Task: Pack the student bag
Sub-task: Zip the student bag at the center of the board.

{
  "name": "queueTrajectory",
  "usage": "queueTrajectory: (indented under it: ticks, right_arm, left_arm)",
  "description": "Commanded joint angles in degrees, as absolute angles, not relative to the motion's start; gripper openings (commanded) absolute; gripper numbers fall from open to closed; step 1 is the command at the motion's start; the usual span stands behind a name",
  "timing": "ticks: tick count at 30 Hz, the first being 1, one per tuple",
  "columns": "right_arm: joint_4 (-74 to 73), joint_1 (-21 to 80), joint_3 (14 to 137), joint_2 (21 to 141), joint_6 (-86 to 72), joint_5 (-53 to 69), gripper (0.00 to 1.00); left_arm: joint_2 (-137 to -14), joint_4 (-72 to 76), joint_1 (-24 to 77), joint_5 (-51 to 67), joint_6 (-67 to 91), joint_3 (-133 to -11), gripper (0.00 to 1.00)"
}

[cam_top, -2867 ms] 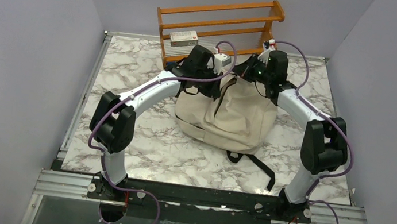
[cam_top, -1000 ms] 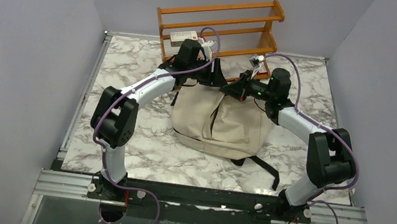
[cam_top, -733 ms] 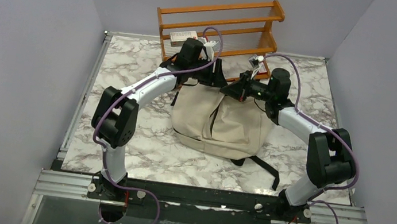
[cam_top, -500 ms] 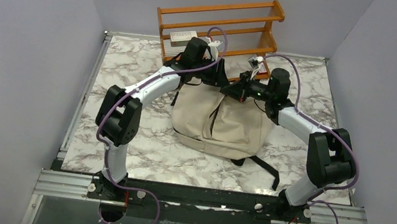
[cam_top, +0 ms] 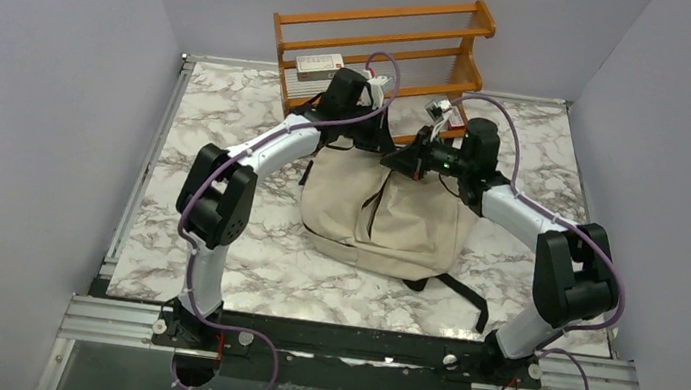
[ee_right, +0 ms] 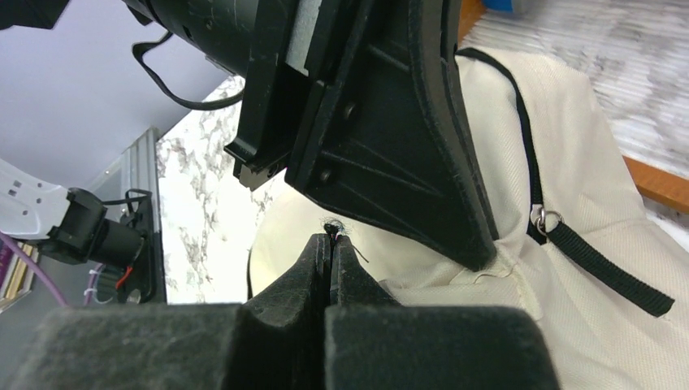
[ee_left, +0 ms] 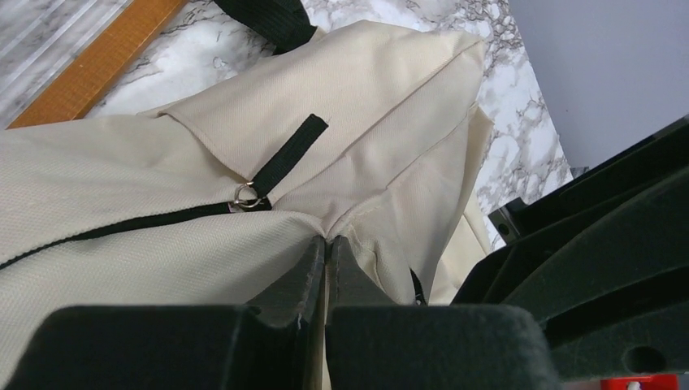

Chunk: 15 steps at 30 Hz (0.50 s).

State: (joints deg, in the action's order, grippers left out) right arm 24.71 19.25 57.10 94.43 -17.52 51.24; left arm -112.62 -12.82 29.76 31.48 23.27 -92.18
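The student bag (cam_top: 390, 211), a beige fabric backpack with black zippers, lies mid-table with its top toward the rack. My left gripper (cam_top: 376, 140) is at the bag's top edge. In the left wrist view it (ee_left: 327, 240) is shut on a pinched fold of beige fabric (ee_left: 357, 219), next to a zipper slider with a black tab (ee_left: 286, 156). My right gripper (cam_top: 402, 160) meets it from the right. In the right wrist view it (ee_right: 331, 237) is shut on a thin, frayed black strip of the bag, just under the left gripper's body (ee_right: 382, 122).
A wooden rack (cam_top: 382, 43) stands at the back with a small box (cam_top: 318, 63) on its lower shelf. The bag's black straps (cam_top: 455, 290) trail on the marble toward the front. Grey walls close in on both sides.
The left arm has swung its elbow to the right and its gripper has shifted slightly right. The right gripper has moved toward the front. Both stay shut on the bag's top.
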Motion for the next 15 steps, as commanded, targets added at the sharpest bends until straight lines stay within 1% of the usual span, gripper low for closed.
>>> queueTrajectory:
  ticks: [1,8,15]
  right_arm:
    - [20.48,21.28,58.39,93.18,-15.2,50.82,0.01]
    - [19.22,23.3,55.31,92.42,-14.17,50.15,0.01]
    - [16.31,26.66,55.53,93.31,-11.98,50.68,0.01]
  left_arm:
    - [-116.27,-12.81,30.06,32.56,23.03,-96.33,0.0]
    - [-120.58,-13.13,28.29,30.89,22.95,-100.35,0.0]
    - [-123.24,-13.62,27.53,28.43,22.86,-102.69,0.0]
